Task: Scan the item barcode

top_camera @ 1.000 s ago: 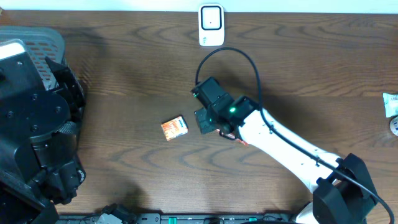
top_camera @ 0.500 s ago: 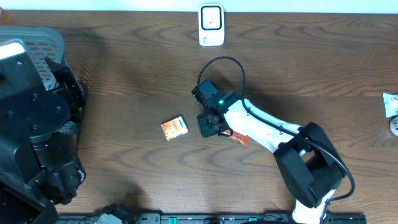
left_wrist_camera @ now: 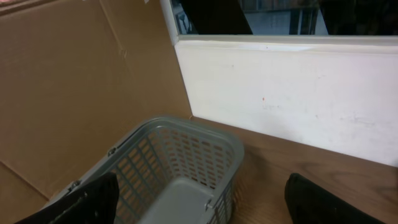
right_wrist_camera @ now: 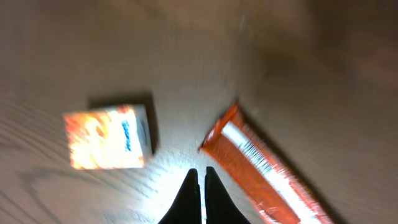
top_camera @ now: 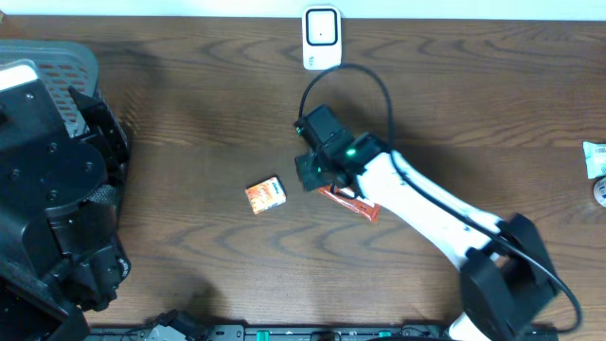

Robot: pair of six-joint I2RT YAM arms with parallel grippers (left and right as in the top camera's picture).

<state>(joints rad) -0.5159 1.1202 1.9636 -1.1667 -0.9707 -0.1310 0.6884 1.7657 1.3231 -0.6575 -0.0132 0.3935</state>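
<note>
Two orange items lie mid-table: a small orange box [top_camera: 266,194] [right_wrist_camera: 107,137] and a long orange wrapper bar [top_camera: 350,202] [right_wrist_camera: 264,177] with a barcode strip facing up. My right gripper [top_camera: 305,176] [right_wrist_camera: 199,178] hovers just above the wood between them, shut with nothing held. The bar's end lies just right of the fingertips and the box to their left. A white scanner [top_camera: 322,38] stands at the table's far edge. My left gripper [left_wrist_camera: 199,211] is open and empty above a grey basket [left_wrist_camera: 186,134].
The grey basket [top_camera: 64,62] sits at the far left corner, partly under the bulky left arm [top_camera: 52,189]. A white packet [top_camera: 595,159] lies at the right edge. A brown cardboard wall [left_wrist_camera: 74,81] and a white wall stand behind the basket.
The right arm has swung, and its shut gripper shifted slightly up and left. More of the orange bar now shows beside the arm. The box and the left arm stayed put.
</note>
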